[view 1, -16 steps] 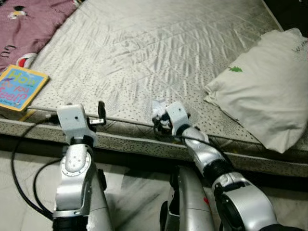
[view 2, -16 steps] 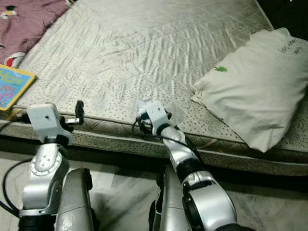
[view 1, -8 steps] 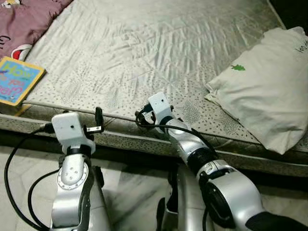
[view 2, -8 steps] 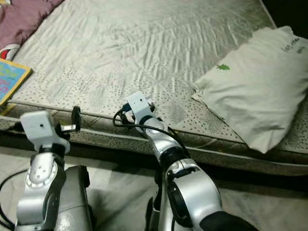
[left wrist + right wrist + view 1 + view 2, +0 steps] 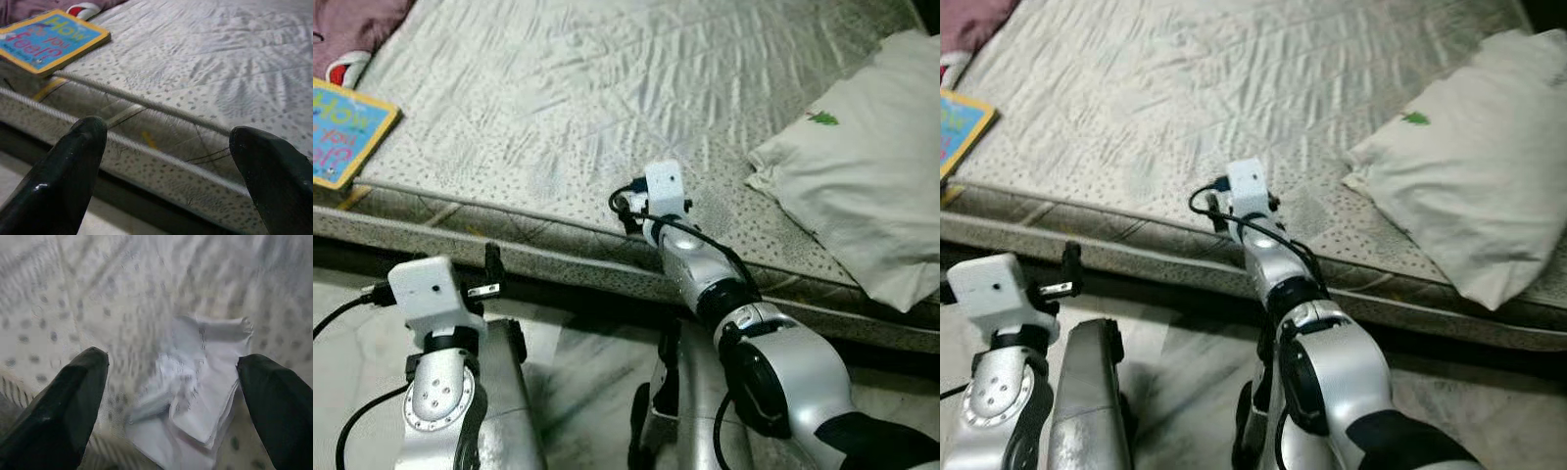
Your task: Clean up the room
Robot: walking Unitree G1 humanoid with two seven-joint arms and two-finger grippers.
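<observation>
A crumpled white paper lies on the dotted grey mattress, near its front edge. My right gripper hovers open just over it, one black finger on each side of the paper. From the head, the right wrist reaches over the mattress edge and hides the paper. My left gripper is open and holds nothing, in front of the mattress side; its finger stands higher than the bed edge.
A colourful children's book lies at the mattress's near left corner, beside a maroon cloth. A white pillow lies on the right. Pale marble floor runs in front of the bed.
The camera has tilted and shifted. My right gripper has reached from the bed edge further onto the mattress, over the paper. My left arm has dropped a little.
</observation>
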